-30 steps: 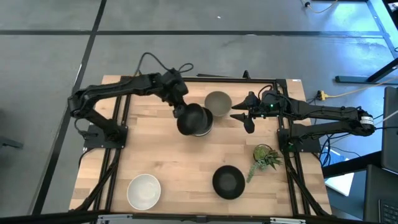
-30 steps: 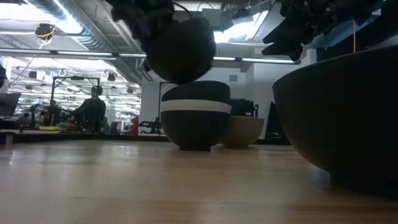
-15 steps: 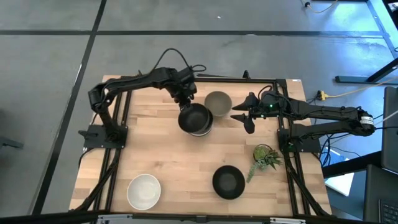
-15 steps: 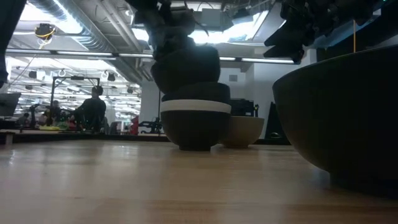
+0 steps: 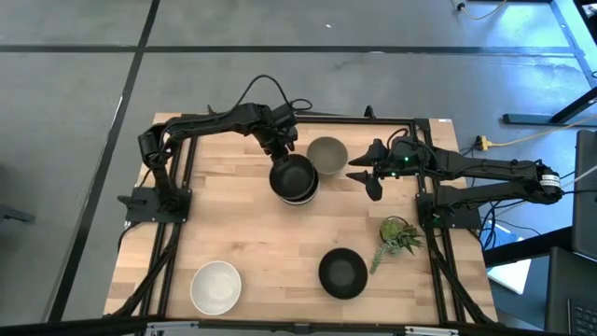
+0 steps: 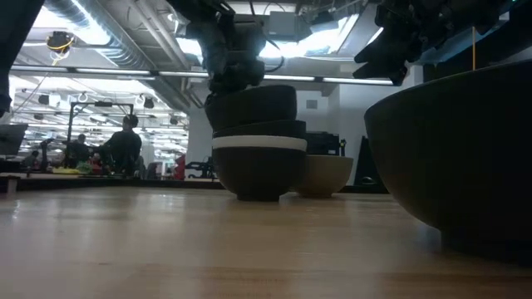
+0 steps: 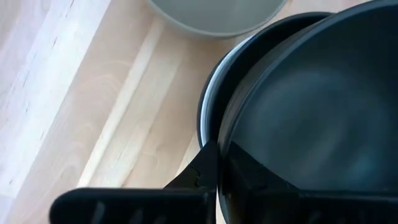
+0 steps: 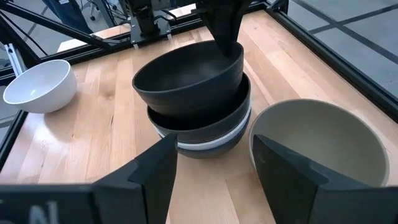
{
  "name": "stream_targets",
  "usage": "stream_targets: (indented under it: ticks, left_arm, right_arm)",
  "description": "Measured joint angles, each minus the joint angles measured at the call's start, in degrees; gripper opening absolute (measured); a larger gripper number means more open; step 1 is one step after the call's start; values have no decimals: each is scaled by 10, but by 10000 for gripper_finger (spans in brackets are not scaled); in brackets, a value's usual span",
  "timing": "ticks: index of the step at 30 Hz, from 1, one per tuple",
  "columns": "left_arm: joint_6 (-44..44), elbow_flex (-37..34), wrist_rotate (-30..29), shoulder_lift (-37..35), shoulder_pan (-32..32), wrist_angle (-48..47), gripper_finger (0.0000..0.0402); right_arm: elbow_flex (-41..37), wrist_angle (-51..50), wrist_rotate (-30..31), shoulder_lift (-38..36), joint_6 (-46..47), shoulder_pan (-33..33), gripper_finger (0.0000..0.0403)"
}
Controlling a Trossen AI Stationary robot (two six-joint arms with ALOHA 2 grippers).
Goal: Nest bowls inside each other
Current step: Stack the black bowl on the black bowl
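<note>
One black bowl (image 8: 189,78) sits tilted in the top of the stack (image 5: 294,182) at the tabletop (image 5: 233,233) centre, the left gripper (image 5: 279,147) pinching its rim between narrow fingers. The stack seems to hold a white bowl between black ones, though the count is hard to read. Beside the stack stands the grey-green bowl (image 5: 327,153); just past that bowl hovers the right gripper (image 5: 366,177), fingers spread wide and empty. The step in hand is seating this bowl. Next, I judge: release, lift clear, then fetch the white bowl (image 5: 215,286) or the other black bowl (image 5: 342,273), both well away from the stack.
</note>
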Motion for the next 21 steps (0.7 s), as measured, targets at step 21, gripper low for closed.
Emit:
stream_targets:
  ticks: [21]
  left_arm:
    - [-2, 0, -3, 3, -3, 1, 51]
  right_arm:
    - [0, 0, 0, 0, 2, 0, 211]
